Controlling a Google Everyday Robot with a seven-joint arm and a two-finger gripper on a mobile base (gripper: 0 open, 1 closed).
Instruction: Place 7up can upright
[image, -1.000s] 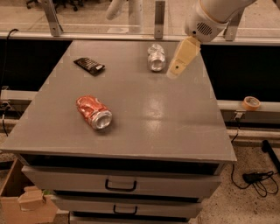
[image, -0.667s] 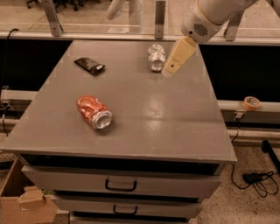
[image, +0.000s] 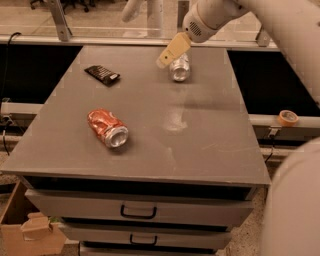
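The 7up can (image: 180, 68), silver-white and dented, lies on its side near the far edge of the grey table (image: 200, 140), its shiny end facing me. My gripper (image: 171, 51), tan at the tip, hangs from the white arm entering at the top right. It is just above the can's far left side and partly covers the can's top. I cannot tell whether it touches the can.
A red-orange dented can (image: 107, 128) lies on its side at the table's front left. A flat black packet (image: 102, 75) lies at the far left. A tape roll (image: 288, 117) sits on a ledge right of the table. Drawers (image: 137, 212) and a cardboard box (image: 30, 232) are below.
My gripper has moved left, from the right of the 7up can to just above it. Both cans and the packet have stayed in place.
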